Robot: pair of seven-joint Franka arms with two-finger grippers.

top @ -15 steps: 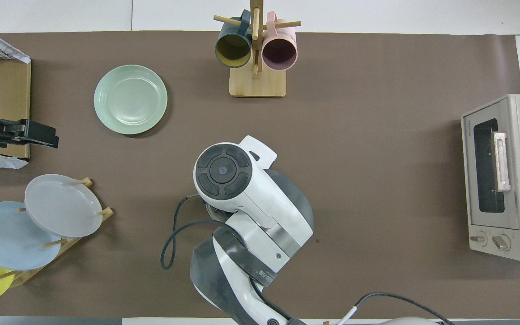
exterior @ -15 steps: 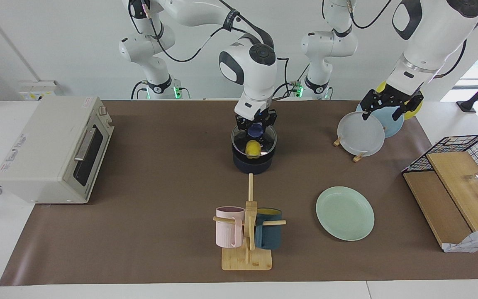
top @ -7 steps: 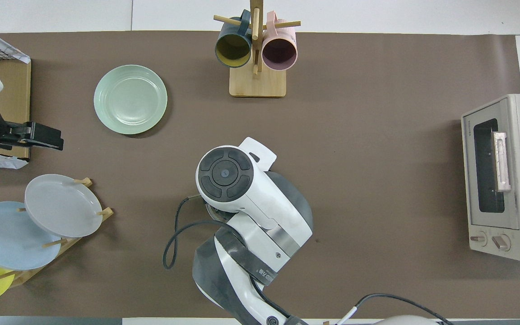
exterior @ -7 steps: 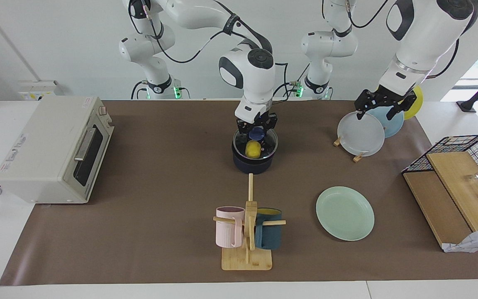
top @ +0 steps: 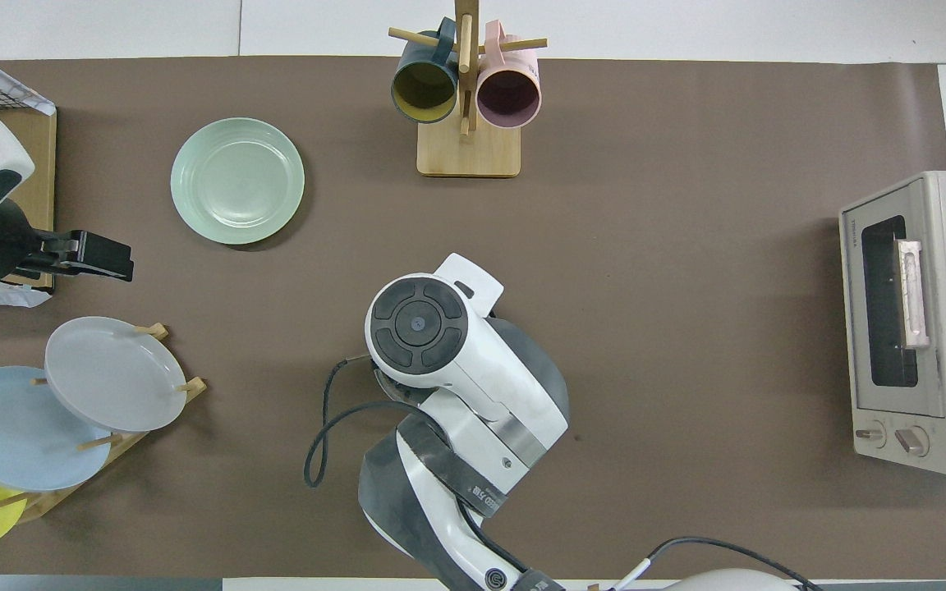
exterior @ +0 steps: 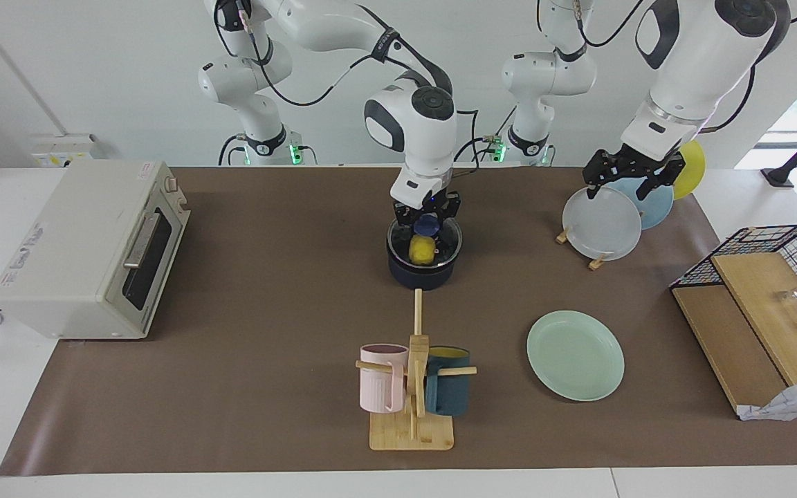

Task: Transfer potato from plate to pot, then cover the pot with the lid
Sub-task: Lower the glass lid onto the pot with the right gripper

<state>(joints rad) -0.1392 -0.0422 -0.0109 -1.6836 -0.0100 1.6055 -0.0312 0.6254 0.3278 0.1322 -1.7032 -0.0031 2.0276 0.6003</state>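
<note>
The right gripper (exterior: 427, 223) comes straight down over the pot (exterior: 420, 271), its fingers clamped on the blue knob of the glass lid (exterior: 444, 243). The lid sits at the pot's rim; whether it rests fully on it cannot be told. Through the glass the yellow potato (exterior: 423, 250) shows inside the pot. The pot stands near the middle of the table (exterior: 274, 290), its dark navy body toward the robots from the mug stand (exterior: 412, 387). In the overhead view the right arm's wrist hides the pot and lid almost altogether.

The left gripper (exterior: 632, 181) hangs in the air beside the plate rack (exterior: 602, 225) toward the left arm's end of the table, fingers spread apart and holding nothing. The rack holds a white, a light-blue and a yellow plate upright.

The mint-green plate (top: 237, 180) lies flat and bare on the table, farther from the robots than the rack and beside the mug stand, which carries a pink mug (top: 509, 92) and a dark teal mug (top: 424, 86). A toaster oven (top: 916, 320) stands at the right arm's end of the table.
</note>
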